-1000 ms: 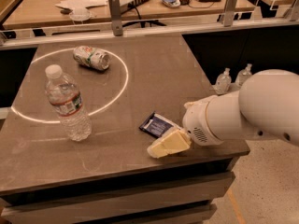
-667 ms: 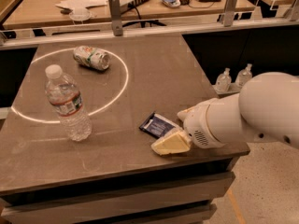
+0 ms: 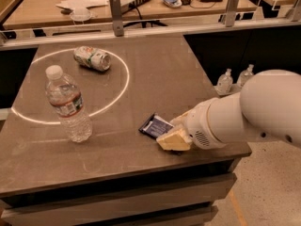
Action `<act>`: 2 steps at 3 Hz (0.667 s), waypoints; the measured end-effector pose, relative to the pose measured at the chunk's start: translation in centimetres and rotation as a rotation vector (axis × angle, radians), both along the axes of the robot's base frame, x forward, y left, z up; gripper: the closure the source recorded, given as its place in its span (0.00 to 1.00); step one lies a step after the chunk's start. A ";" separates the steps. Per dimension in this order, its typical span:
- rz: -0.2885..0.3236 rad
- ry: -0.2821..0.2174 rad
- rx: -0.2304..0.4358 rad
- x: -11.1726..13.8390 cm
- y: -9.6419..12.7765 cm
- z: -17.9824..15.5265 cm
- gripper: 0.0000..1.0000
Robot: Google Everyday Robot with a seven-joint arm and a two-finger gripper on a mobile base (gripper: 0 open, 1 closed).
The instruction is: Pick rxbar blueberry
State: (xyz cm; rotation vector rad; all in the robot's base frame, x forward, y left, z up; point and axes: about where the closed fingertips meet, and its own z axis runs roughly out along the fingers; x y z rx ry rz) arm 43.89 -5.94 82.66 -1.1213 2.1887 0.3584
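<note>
The rxbar blueberry (image 3: 154, 125) is a flat dark blue foil bar lying on the brown table (image 3: 155, 74) near its front right part. My gripper (image 3: 173, 138) sits right over the bar's right end, with cream-coloured fingers (image 3: 175, 139) low at the table surface. The white arm reaches in from the right and hides that end of the bar. A clear water bottle (image 3: 69, 104) stands at the left. A crushed white-green can (image 3: 91, 58) lies at the back left.
A bright ring of light (image 3: 123, 86) marks the table's left half. A rail (image 3: 141, 29) with posts and a cluttered desk stand behind the table. Two small bottles (image 3: 235, 79) stand beyond the right edge. The table's front edge is just below the gripper.
The gripper has shifted slightly right and down beside the bar. The bar, bottle and can have not moved.
</note>
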 end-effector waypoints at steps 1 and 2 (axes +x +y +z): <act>0.000 0.000 0.000 0.0 0.0 0.0 1.00; 0.039 -0.032 0.037 0.2 0.9 1.6 1.00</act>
